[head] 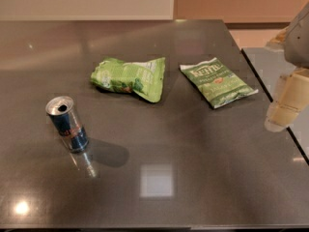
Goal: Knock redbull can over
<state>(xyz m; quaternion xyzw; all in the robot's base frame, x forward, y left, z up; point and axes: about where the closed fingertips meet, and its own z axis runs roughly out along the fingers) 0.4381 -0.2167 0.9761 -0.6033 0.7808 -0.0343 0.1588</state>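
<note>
Standing upright on the left part of the tabletop (193, 153), the redbull can (67, 124) has not yet been knocked over: its silver top with the dark opening faces up and toward the camera, and its base rests flat on the surface with a soft shadow falling to its right. It is a slim metal cylinder, dark blue and silver with a red mark, smooth and shiny, so I judge that a sideways push high on its body would tip it easily, whereas a low push might only slide it across the slick top. The claw (282, 105) hangs at the far right edge of the view, well apart from the can and on the opposite side of the tabletop, with its pale cream pads pointing down from a grey arm; whether it is open or closed I cannot tell. Between the two, toward the back, lie two snack bags, a crumpled light-green bag (130, 78) puffed and creased, and a flatter darker-green bag (217, 81) with white lettering, both of thin glossy film and both lying down. They sit behind a direct line from claw to can, so a sweep across the front looks unobstructed. The tabletop itself is dark grey, polished and hard, mirroring the ceiling lights.
</note>
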